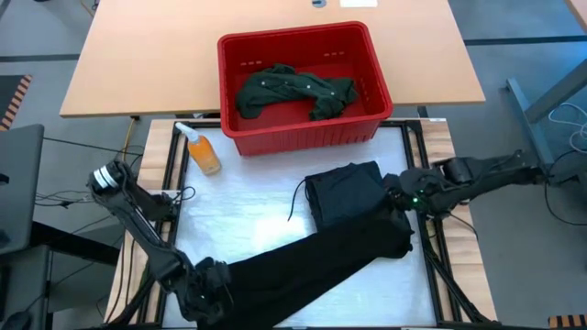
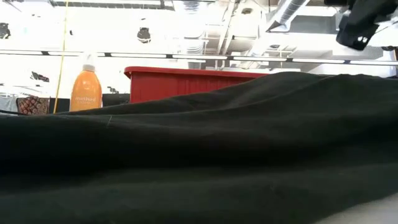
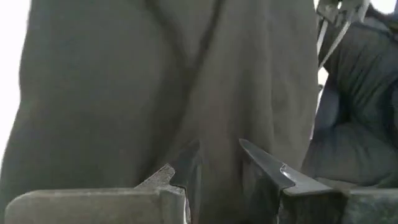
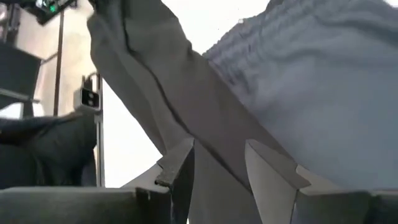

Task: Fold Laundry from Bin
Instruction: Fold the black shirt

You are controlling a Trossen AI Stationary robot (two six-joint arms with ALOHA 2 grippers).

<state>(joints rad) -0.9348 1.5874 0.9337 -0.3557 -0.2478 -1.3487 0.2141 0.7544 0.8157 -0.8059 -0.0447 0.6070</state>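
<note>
While the long black garment (image 1: 303, 266) sprawls diagonally across the white tabletop (image 1: 243, 206), left hand (image 1: 204, 286) sits down at its near-left end, fingers (image 3: 267, 168) slightly apart with dark cloth smooth beyond their tips, so not clamped on that end. Just up and away from that hand, beyond the cloth: orange bottle (image 1: 203, 152) standing upright near the tabletop's far-left corner. Further along to the right and behind the bottle, the red bin (image 1: 303, 87), sitting at the far edge with the dark green shirt (image 1: 293, 92) crumpled inside on its floor. Closer in, between bin and right hand, a folded black piece (image 1: 344, 192) lying flat, its near edge tucked against the long garment. Then the right hand (image 1: 401, 203) over at the garment's upper-right end, raised near the folded piece's right edge, fingers (image 4: 273, 171) apart above the dark fabric, not gripping it either. From table height, basically all black cloth in front, only bottle and bin rim poking above it.
</note>
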